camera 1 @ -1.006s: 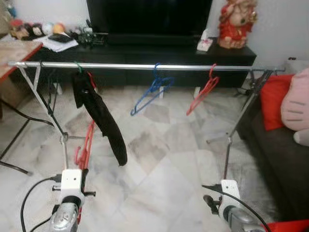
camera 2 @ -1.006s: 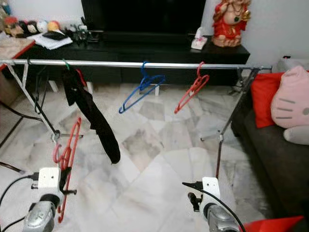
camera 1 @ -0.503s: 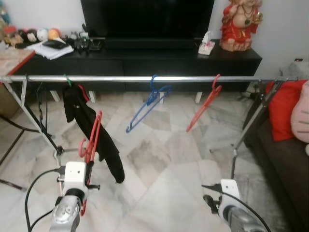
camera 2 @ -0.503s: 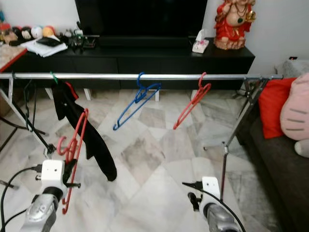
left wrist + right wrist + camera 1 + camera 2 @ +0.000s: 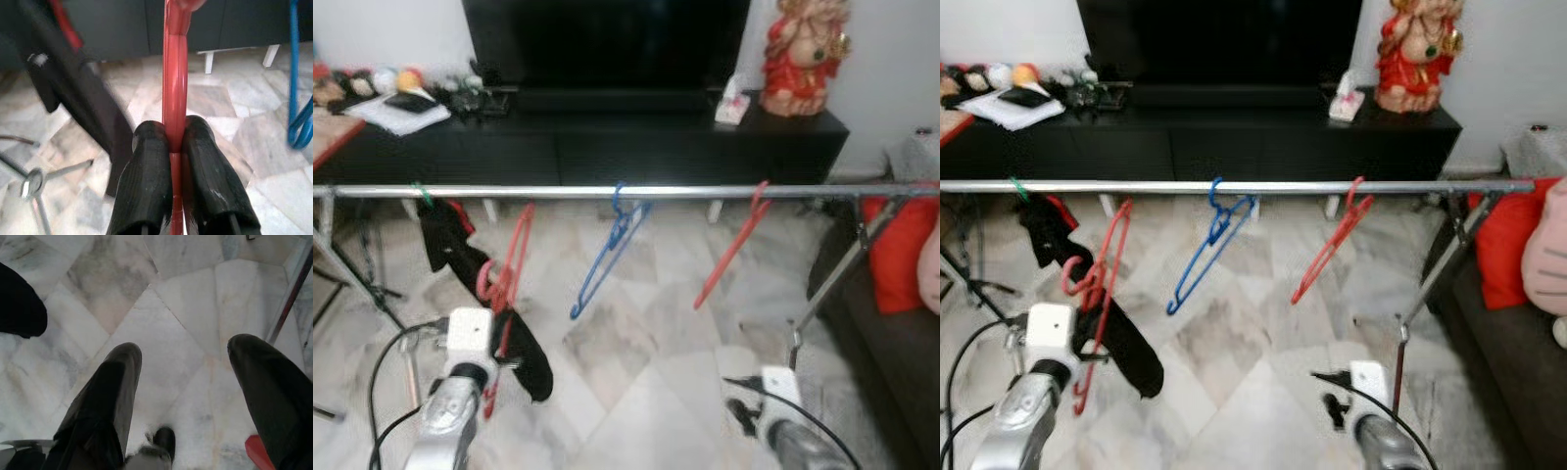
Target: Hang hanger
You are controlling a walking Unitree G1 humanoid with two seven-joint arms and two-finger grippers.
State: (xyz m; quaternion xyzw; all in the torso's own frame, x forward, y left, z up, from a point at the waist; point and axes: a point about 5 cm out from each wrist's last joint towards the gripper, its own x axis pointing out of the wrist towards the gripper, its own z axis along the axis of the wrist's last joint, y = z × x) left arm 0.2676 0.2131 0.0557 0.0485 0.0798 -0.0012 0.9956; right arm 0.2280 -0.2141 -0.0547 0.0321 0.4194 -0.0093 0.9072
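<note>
My left gripper (image 5: 170, 137) is shut on a red hanger (image 5: 512, 259), its two black fingers (image 5: 146, 161) pinching the thin frame. The hanger stands nearly upright; its upper end reaches just under the silver rail (image 5: 656, 192), and its hook (image 5: 486, 280) curls lower down beside the black garment (image 5: 460, 257). A blue hanger (image 5: 607, 257) and another red hanger (image 5: 734, 250) hang from the rail further right. My right gripper (image 5: 188, 352) is open, held low over the marble floor, with nothing between its fingers.
The rack's slanted legs (image 5: 830, 289) stand at both ends. Behind the rail is a black TV cabinet (image 5: 607, 142) with a red figurine (image 5: 803, 44). A dark sofa with a red cushion (image 5: 899, 250) is on the right.
My left gripper has lifted the red hanger up to just under the rail. The view has shifted, so the rail sits lower in the picture. The right gripper stays low and open.
</note>
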